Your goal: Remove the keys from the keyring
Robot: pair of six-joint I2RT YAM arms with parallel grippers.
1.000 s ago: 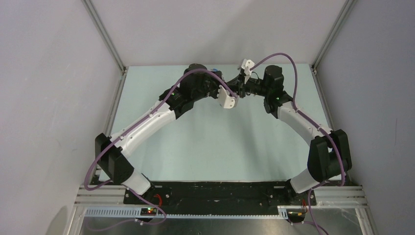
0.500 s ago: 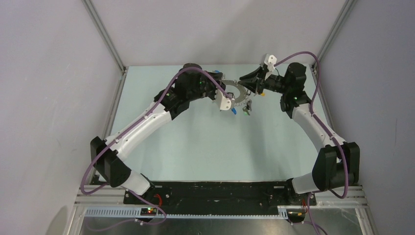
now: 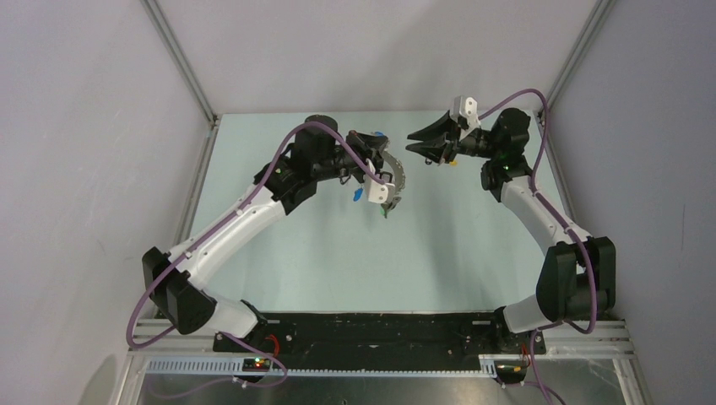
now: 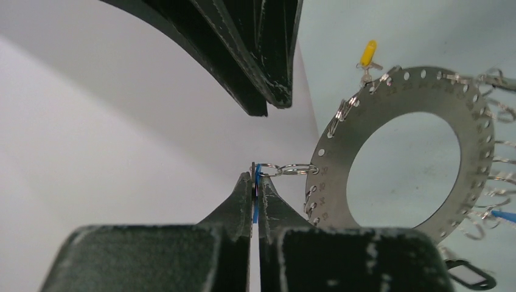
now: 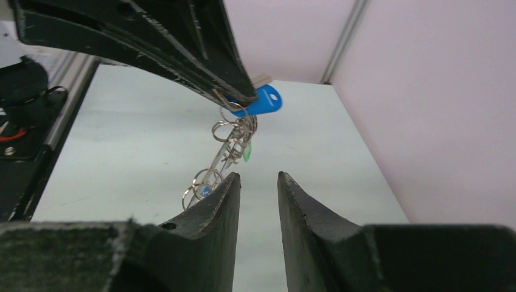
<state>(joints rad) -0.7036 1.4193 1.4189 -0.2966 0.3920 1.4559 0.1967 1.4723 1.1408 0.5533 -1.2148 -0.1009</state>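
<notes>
Left wrist view: left end effector (image 4: 254, 182) clamps a blue key (image 4: 257, 201), so the keyring (image 4: 420, 91) dangles. Right end effector (image 5: 258, 177), near the keyring, is slightly open, empty.

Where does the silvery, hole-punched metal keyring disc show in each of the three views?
Top external: keyring just above centre, hanging beside the left gripper.
Left wrist: keyring fills the right half, face-on.
Right wrist: keyring left of centre, edge-on, a thin strip.
Shared landmark: the blue plastic key head pinched in the left gripper, linked to the keyring by small rings.
</notes>
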